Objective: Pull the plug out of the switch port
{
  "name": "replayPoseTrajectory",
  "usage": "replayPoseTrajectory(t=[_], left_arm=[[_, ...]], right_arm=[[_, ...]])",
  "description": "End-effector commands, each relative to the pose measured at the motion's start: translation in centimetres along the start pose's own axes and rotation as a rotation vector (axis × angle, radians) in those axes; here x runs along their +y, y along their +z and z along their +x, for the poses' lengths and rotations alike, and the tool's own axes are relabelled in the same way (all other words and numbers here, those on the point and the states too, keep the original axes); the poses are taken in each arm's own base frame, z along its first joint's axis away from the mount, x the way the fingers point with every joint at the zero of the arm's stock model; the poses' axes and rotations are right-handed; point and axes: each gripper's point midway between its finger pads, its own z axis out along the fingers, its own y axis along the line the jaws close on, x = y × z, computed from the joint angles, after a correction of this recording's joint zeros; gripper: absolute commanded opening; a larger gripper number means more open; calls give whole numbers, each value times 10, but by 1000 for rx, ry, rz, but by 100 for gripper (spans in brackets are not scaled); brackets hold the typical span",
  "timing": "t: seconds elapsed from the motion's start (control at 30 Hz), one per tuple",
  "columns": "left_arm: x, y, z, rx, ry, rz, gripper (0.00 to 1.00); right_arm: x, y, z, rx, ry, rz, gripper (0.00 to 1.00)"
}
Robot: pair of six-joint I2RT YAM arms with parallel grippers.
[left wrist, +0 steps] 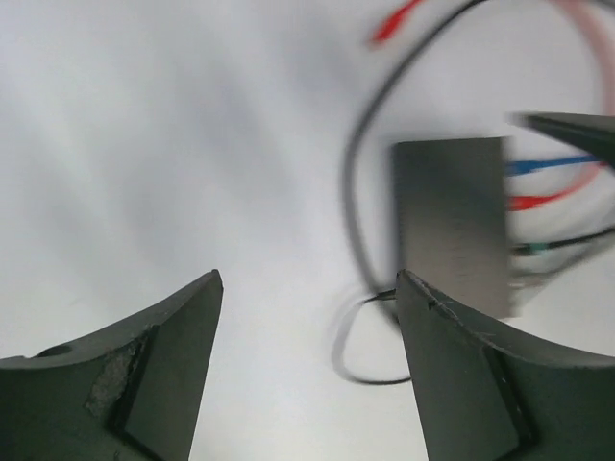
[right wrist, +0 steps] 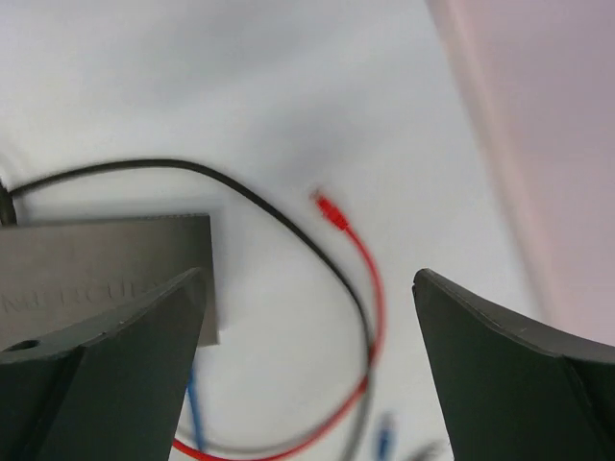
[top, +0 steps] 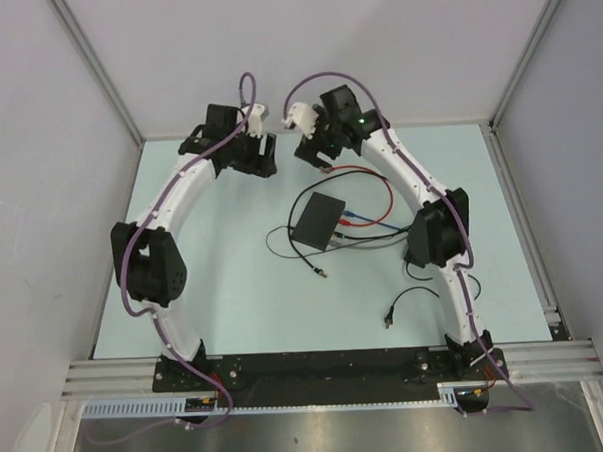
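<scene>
The switch (top: 317,221) is a flat black box lying mid-table, also seen in the left wrist view (left wrist: 452,221) and the right wrist view (right wrist: 96,254). Blue (left wrist: 548,163) and red (left wrist: 533,203) plugs sit at its right-hand edge, with dark leads beside them. The red cable (top: 375,188) loops away to a free end (right wrist: 327,206) on the table. My left gripper (top: 261,158) hovers behind and left of the switch, open (left wrist: 307,288), nothing between its fingers. My right gripper (top: 318,150) hangs just behind the switch, open (right wrist: 309,283) over the red and black cables, holding nothing.
A black lead (top: 313,266) curls behind and left of the switch to a loose connector in front of it. Another short black lead (top: 405,302) lies near the right arm's base. Grey walls close the table on three sides, with a metal rail (top: 527,236) along the right edge.
</scene>
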Motion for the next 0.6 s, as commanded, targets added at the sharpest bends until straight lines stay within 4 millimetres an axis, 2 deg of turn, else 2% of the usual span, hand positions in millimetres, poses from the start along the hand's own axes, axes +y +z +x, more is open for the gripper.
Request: replayPoseTrajectory(t=[0.0, 0.03, 0.07, 0.1, 0.13, 0.17, 0.23, 0.27, 0.33, 0.37, 0.4, 0.43, 0.47, 0.5, 0.57], left_arm=[[59, -9, 64, 287, 96, -198, 79], [66, -12, 67, 324, 123, -217, 80], [78, -17, 72, 368, 130, -241, 80], [91, -25, 72, 400, 123, -296, 80], [98, -35, 59, 394, 117, -323, 82], [107, -37, 54, 393, 143, -349, 84], [118, -42, 36, 350, 185, -408, 86], [121, -36, 36, 359, 193, -405, 86], [122, -31, 24, 349, 194, -412, 86], [122, -20, 32, 376, 187, -406, 86], [122, -17, 31, 371, 187, -407, 86], [120, -11, 37, 379, 185, -396, 86], [117, -9, 30, 338, 175, -396, 86], [115, -8, 32, 333, 165, -387, 86], [104, -6, 36, 316, 134, -338, 86]], right_arm=[[-1, -61, -53, 32, -711, 86, 95], [0, -70, -58, 40, -783, 91, 96], [2, -77, -51, 93, -835, 74, 96], [8, -82, -53, 118, -952, 47, 96], [7, -88, -45, 184, -1010, 38, 96], [2, -102, -32, 286, -1064, 31, 96], [1, -105, -31, 340, -1156, 43, 96], [-3, -112, -40, 341, -1162, 94, 96], [9, -114, -34, 375, -1202, 62, 96], [13, -121, -30, 393, -1211, 46, 96], [17, -122, -30, 395, -1227, 38, 96], [28, -116, -19, 416, -1255, -7, 96], [29, -117, -18, 418, -1258, 2, 96], [30, -122, -19, 411, -1251, 18, 96], [35, -115, 0, 400, -1143, -1, 96]])
